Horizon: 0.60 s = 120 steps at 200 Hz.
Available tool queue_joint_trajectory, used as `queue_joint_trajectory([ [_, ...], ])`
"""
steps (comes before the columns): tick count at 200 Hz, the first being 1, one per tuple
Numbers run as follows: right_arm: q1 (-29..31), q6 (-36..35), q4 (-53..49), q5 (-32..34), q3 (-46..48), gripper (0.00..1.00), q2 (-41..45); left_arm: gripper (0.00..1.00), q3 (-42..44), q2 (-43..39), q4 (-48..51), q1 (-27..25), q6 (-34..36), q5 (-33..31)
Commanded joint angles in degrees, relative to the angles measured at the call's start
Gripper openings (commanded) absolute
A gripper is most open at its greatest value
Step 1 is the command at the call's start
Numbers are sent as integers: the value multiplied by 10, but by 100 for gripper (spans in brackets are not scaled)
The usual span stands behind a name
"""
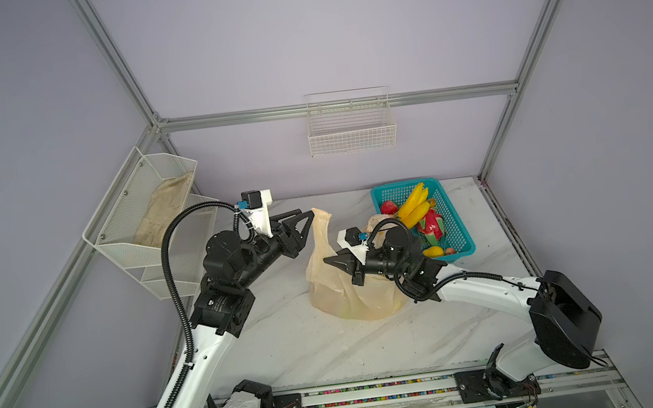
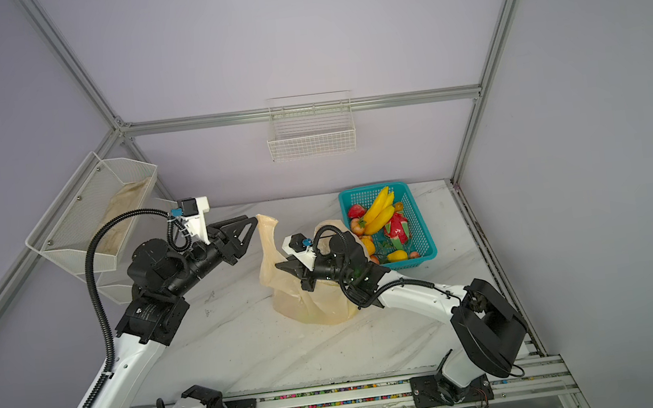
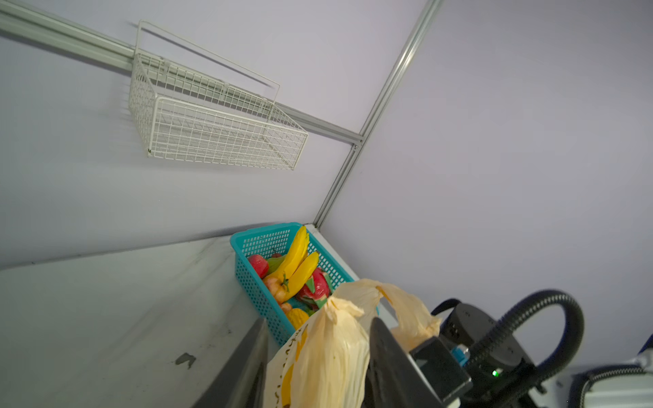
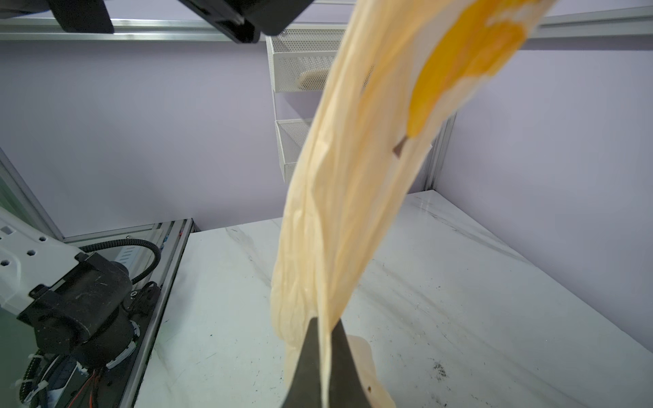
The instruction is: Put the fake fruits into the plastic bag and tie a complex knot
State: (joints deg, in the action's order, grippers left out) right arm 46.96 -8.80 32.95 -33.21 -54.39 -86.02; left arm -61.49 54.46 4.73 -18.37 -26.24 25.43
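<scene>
The cream-yellow plastic bag stands slumped mid-table, seen in both top views. One handle rises between the parted jaws of my left gripper, which is open around the handle's top. My right gripper is shut on a thin fold of the bag lower down. The fake fruits lie in the teal basket: yellow bananas, a strawberry and a pink dragon fruit. The second handle hangs apart, and no knot is in view.
The teal basket sits at the table's back right, just behind my right wrist. A white wire basket hangs on the back wall. A mesh shelf on the left wall holds a beige cloth. A metal rail runs along the front.
</scene>
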Motion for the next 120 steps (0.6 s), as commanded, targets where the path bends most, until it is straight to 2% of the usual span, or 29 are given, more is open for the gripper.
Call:
queue_joint_trajectory([
  [1,-3,-4,7,-39,5,0,25,61,10,-1,10,3,84,70],
  [19,-7,-4,6,-51,4,0,24,75,9,3,15,3,96,103],
  [46,-10,-5,4,-72,0,0,26,81,-1,14,30,3,113,118],
  [79,-11,-6,0,-89,-7,0,25,81,-16,43,42,3,106,151],
  [120,-12,-11,-8,-94,-10,0,21,67,-32,91,-15,3,37,204],
])
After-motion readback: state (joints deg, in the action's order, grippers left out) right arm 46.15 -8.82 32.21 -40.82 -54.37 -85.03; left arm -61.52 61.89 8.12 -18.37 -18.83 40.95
